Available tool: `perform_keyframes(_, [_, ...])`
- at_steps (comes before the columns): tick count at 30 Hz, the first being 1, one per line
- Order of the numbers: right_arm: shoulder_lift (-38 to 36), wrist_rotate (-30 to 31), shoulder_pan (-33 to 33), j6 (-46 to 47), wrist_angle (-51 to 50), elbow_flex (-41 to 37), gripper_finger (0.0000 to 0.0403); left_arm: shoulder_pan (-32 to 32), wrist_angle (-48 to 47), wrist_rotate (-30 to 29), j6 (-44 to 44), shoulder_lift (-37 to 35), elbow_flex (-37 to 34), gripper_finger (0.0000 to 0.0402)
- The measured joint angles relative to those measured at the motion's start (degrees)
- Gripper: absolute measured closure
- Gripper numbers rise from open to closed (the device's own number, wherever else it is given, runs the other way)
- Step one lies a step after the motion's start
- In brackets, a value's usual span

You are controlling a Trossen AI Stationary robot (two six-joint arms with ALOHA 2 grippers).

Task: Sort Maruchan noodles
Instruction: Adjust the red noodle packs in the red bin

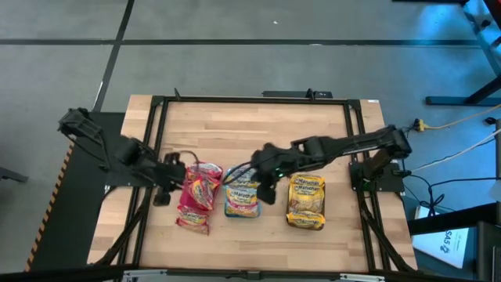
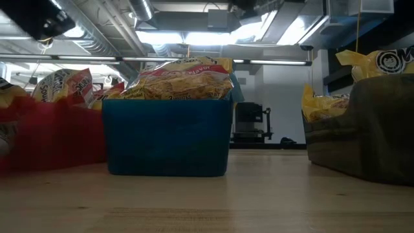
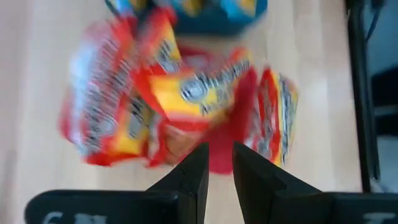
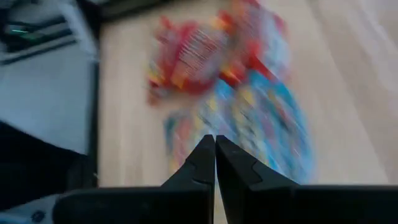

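Maruchan noodles (image 1: 305,200) fill red, blue and grey trays mid-table. Left gripper (image 1: 174,174), fingers slightly parted, sits beside the red pile (image 1: 197,196); right gripper (image 1: 262,178), fingers pressed together, hovers at the blue pile (image 1: 242,199).

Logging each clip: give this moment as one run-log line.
left gripper: empty, beside red packets | right gripper: fingers shut, empty, by blue packets | yellow packets: sorted

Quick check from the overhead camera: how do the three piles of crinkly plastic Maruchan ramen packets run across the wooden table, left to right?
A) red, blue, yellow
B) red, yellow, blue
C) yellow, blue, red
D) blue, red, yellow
A: in the high view the red crinkly plastic packets lie by the left gripper, the blue-edged packets sit in the middle under the right gripper, and the yellow packets lie on the right.
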Motion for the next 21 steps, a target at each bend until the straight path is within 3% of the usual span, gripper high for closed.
perform_keyframes(4, [3.86,-5.78,0.08,-6.01,13.99,0.02,0.0388,0.34,-3.04,-5.28,0.01,-6.30,1.20,0.0336])
perform_keyframes(9, [6.46,-3.34,-0.37,-3.49,18.04,0.02,0.0387,0.32,-9.40,-10.38,-4.98,-16.19,1.57,0.0336])
perform_keyframes(12, [8.50,-5.77,-1.40,-2.89,20.84,-0.02,0.0374,0.32,-9.16,-10.84,-8.43,-19.95,1.36,0.0338])
perform_keyframes(17, [13.21,-12.32,-1.90,-1.33,35.05,0.02,0.0298,0.32,-9.05,-11.22,-9.65,-21.00,1.31,0.0340])
perform_keyframes(21, [16.11,-12.24,-1.79,0.19,42.72,0.00,0.0224,0.32,-9.71,-11.28,-8.01,-20.78,1.31,0.0340])
